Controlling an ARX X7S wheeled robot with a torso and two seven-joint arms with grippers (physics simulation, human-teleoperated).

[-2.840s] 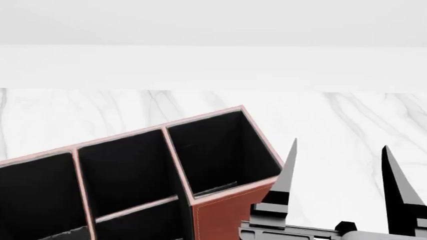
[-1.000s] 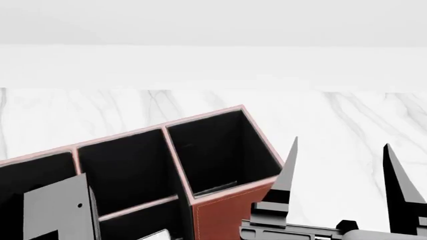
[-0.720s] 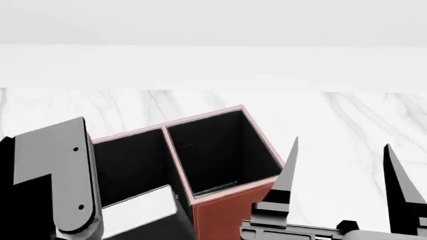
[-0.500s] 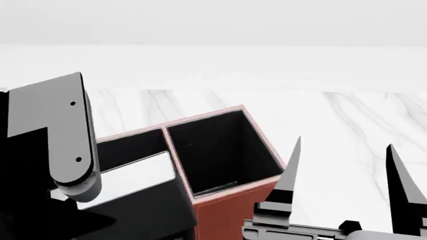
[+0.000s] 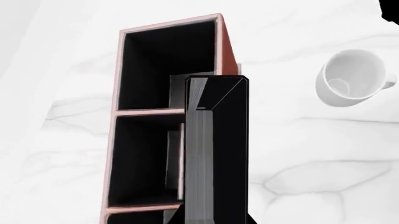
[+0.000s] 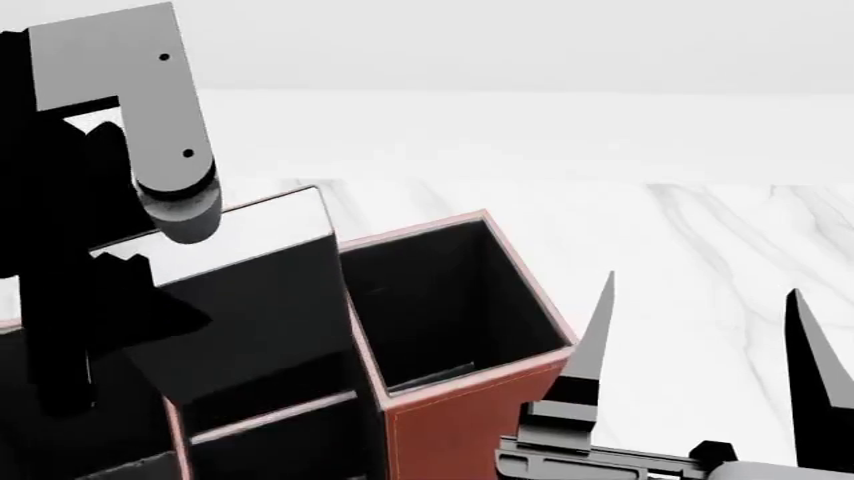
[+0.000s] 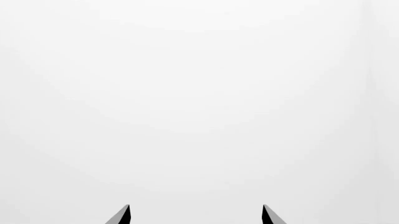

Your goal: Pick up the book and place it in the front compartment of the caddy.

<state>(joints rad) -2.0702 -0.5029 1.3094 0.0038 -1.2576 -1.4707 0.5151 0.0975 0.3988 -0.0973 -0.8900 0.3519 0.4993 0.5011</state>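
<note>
Hanging above the reddish-brown leather caddy (image 6: 461,425) with black lining and pale pink rims, the thin black rectangular book (image 5: 218,149) is carried by the left arm, its grey page edge showing in the left wrist view. The left fingertips show on either side of the book, and they evidently clamp it. It looks rigid, light and glossy, so likely slippery; a pinch across its thin faces near one end suits it, leaving the far end free to slide downward. The front compartment (image 6: 447,300), a squarish black-lined cell, lies just right of the book in the head view. The right gripper (image 6: 705,335) idles with fingers spread wide, holding nothing, over the white marble desk (image 6: 694,230). Counts: one book, one caddy, one white mug (image 5: 352,78), two grippers.
</note>
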